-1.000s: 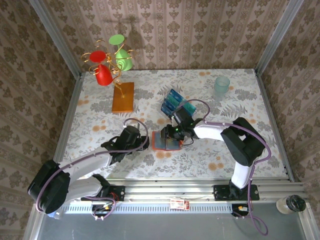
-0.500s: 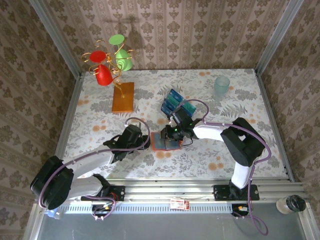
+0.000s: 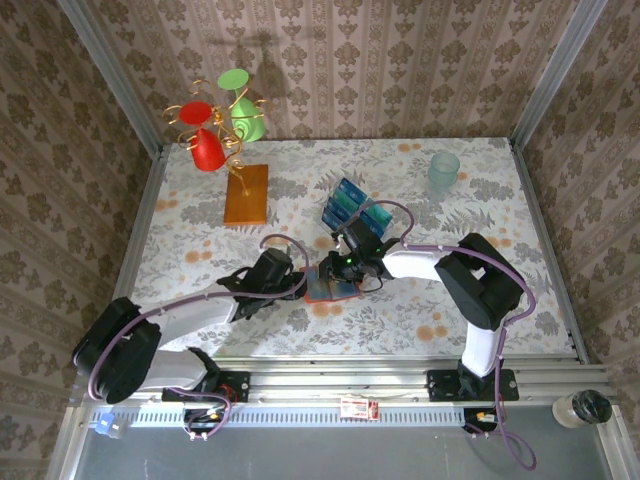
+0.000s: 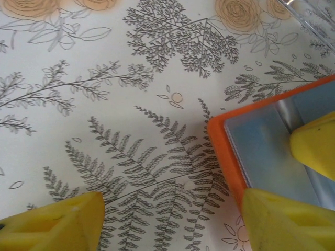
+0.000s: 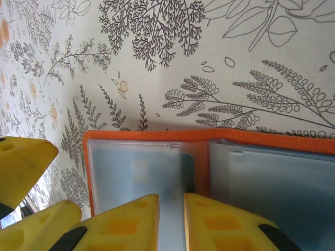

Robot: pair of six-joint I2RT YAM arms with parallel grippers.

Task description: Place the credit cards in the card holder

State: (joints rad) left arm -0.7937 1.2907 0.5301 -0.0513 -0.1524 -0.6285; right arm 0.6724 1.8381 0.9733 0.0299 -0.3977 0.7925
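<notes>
a: start nearest us. what is the left hand doing?
b: the left hand (image 4: 172, 209) sits low over the flowered worktop (image 3: 200, 245), its yellow fingers spread wide. it holds nothing. in its wrist view the orange corner of the card holder (image 4: 224, 151) lies between those fingers, close to the right-side one.
a: and the holder itself?
b: it lies flat and open near the middle of the worktop, a little toward the front, with its clear pockets facing up.
a: the right hand?
b: the right hand (image 5: 171, 212) reaches in from the right and is down over the holder. its fingers are above the left-side pocket, just beside the centre fold. they are drawn almost together, with only a thin slit between them. i cannot tell whether they pinch a card, the plastic, or nothing. a pale bluish shape shows under that pocket's plastic, too faint to name.
a: where are the credit cards?
b: the credit cards (image 3: 350, 205) are blue and teal, bunched together on the worktop just beyond the holder, with the right hand between the two.
a: anything farther back?
b: at the far left an orange-brown board (image 3: 247, 195) carries a gold wire stand (image 3: 236, 150) hung with red and green cups (image 3: 207, 150). near the far right corner stands a pale green tumbler (image 3: 444, 172), well apart from everything else.
</notes>
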